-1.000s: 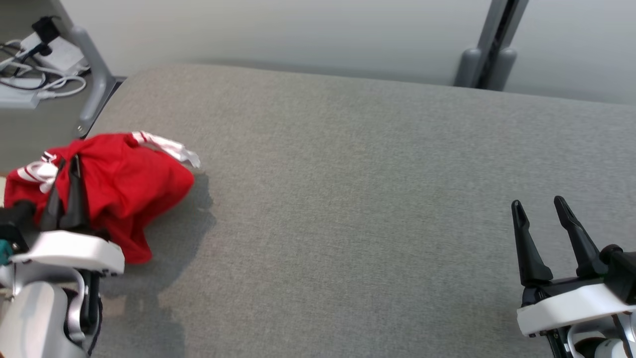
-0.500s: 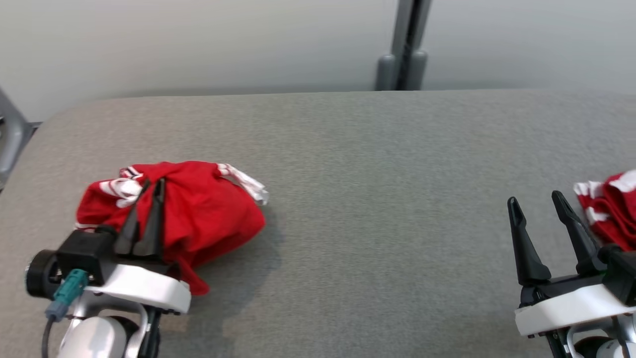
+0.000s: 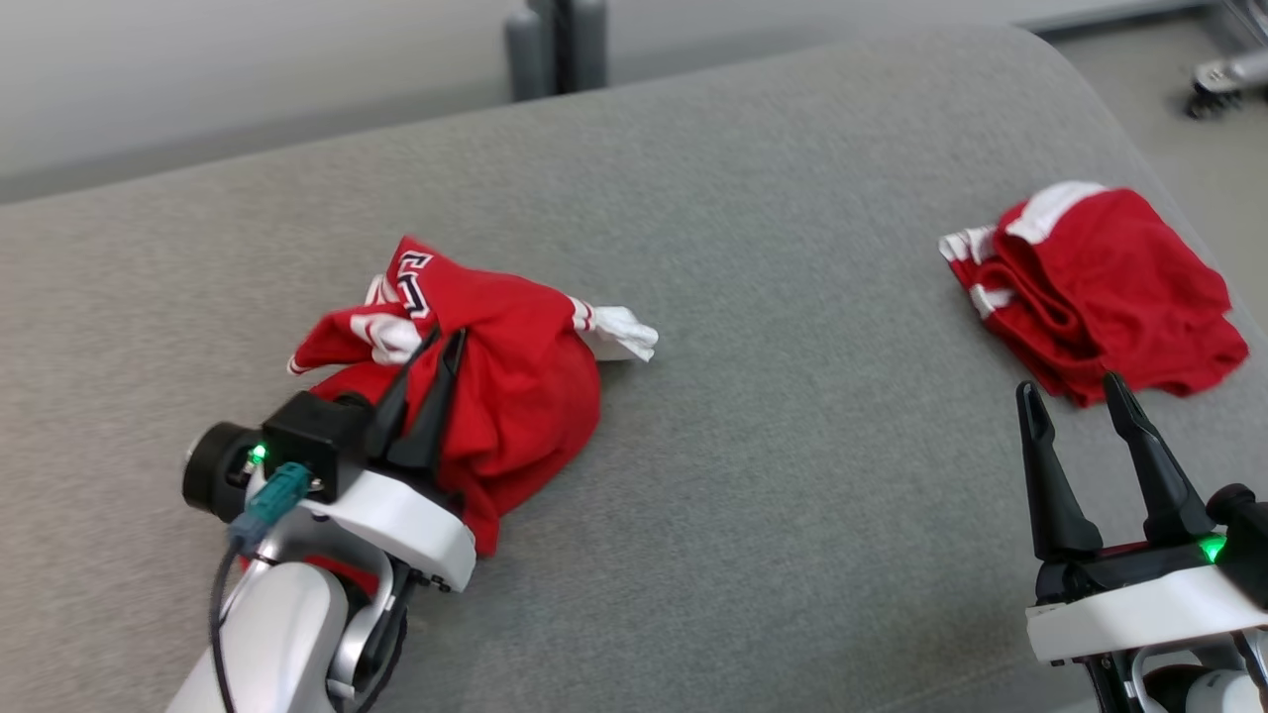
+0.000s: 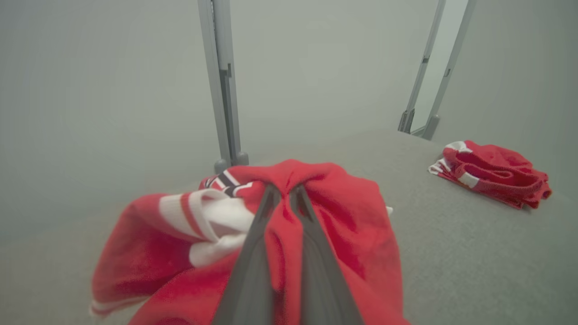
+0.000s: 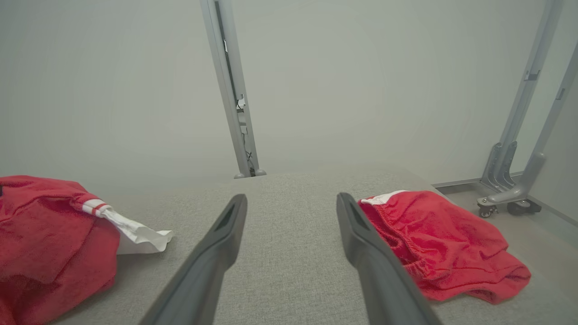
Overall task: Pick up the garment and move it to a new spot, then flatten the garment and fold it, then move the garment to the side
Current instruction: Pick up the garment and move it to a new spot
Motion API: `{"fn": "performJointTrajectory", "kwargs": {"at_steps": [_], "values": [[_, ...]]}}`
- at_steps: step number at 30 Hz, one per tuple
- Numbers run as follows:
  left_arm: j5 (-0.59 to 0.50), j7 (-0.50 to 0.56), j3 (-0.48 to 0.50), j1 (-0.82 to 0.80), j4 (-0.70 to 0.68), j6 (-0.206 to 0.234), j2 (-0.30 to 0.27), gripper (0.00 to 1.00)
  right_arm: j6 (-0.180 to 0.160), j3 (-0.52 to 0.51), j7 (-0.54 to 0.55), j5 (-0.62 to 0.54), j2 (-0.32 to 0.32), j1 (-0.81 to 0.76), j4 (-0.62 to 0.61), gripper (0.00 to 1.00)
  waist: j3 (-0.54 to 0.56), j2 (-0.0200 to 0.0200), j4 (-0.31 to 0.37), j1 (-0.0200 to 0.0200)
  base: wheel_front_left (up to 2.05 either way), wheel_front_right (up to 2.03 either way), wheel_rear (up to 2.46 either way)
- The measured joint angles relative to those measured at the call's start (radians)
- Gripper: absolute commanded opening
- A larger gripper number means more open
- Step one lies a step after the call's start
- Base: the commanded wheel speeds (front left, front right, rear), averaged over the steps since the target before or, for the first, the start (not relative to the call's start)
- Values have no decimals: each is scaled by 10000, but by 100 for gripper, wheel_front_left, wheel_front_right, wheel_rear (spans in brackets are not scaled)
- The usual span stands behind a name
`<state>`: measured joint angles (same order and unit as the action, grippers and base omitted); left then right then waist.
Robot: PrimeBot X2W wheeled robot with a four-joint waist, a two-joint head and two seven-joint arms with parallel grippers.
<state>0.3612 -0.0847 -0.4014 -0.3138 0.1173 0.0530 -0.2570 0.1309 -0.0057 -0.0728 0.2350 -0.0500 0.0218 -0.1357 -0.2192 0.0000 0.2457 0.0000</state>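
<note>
- My left gripper [image 3: 448, 339] is pinched tight on the garment [image 3: 520, 391], with a fold of red cloth between the fingers.
- The garment is a bunched red piece with white striped trim, left of centre on the grey surface [image 3: 773, 475]. I can't tell if it's clear of the surface or dragging on it.
- My right gripper [image 3: 1070, 388] is spread wide with nothing in it, hovering low at the near right.
- A second red garment [image 3: 1109, 287] lies crumpled by the far right edge, just beyond my right fingertips and well apart from the held one.
</note>
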Motion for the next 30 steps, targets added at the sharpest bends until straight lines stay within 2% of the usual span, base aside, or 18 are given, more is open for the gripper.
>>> {"fn": "performJointTrajectory", "kwargs": {"at_steps": [8, 9, 10, 11, 12, 19, 30], "values": [[104, -132, -422, -36, 1488, -449, 205, 0, 0, 92, -431, 267, 0, 159, 426, 100, -820, 0, 566, 0, 0, 0, 0], [119, -174, -451, -40, 1626, -516, 219, 12, 0, 100, -460, 288, 0, 187, 499, 100, -882, 0, 571, 0, 0, 0, 0], [186, -219, -476, -41, 1724, -568, 255, 49, 0, 109, -510, 288, 0, 222, 546, 100, -909, 0, 541, 0, 0, 0, 0], [222, -244, -510, -41, 1781, -625, 290, 49, 0, 111, -514, 288, 0, 275, 587, 100, -916, 0, 490, 0, 0, 0, 0], [301, -326, -514, -40, 1814, -696, 332, 100, 0, 121, -531, 288, 4, 318, 617, 100, -905, 0, 420, 0, 0, 0, 0], [608, -955, -416, 291, 1375, -780, 431, 100, 0, -8, -512, 98, 4, 404, 740, 100, -596, 0, -232, 0, 0, 0, 0], [886, -1651, 1099, 982, -445, 98, 180, 100, 0, -127, -240, -148, 6, 394, 667, 100, 111, 0, -1472, 0, 0, 0, 0]]}}
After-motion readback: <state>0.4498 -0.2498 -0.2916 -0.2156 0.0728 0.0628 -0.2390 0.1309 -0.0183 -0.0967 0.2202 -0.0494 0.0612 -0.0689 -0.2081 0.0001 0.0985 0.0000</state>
